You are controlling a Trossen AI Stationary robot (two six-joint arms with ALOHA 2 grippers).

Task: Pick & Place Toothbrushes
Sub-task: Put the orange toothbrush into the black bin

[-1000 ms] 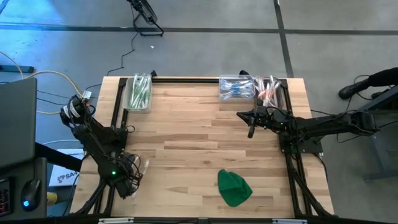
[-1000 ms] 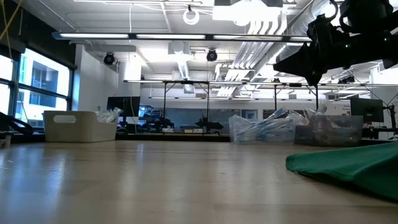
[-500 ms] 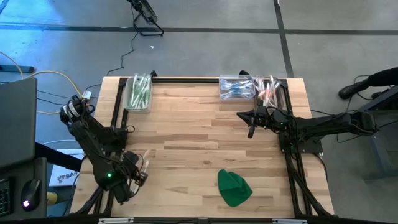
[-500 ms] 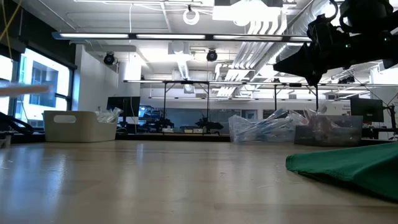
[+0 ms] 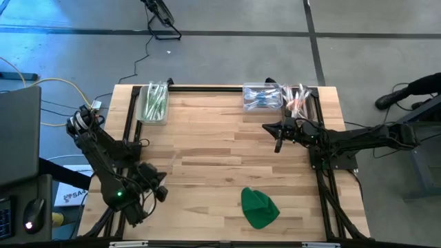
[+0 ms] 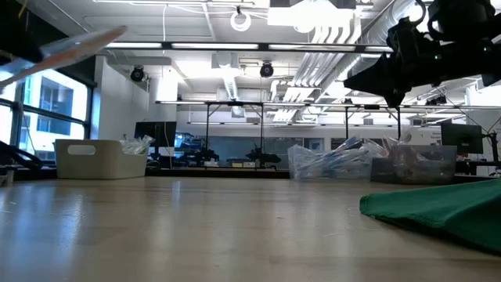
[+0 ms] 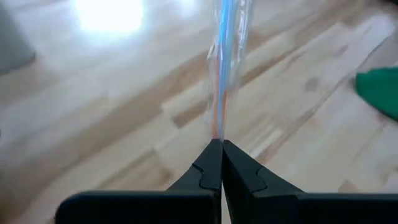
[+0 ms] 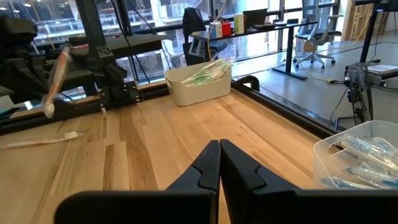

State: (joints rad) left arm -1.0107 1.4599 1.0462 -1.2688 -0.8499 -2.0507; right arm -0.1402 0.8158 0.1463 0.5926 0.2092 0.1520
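Three rectangular plastic bins are counted along the top edge of the pale wooden worktop: one white bin of green-accented toothbrushes at upper left, and two clear bins side by side at upper right. One crumpled green cloth is seen at lower centre. Two dark arms are present, each with one hand. The wrapped toothbrushes in the bins are too many to count.

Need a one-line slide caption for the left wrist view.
Left tool shut on a wrapped toothbrush, held above the wood table; green cloth at the edge.
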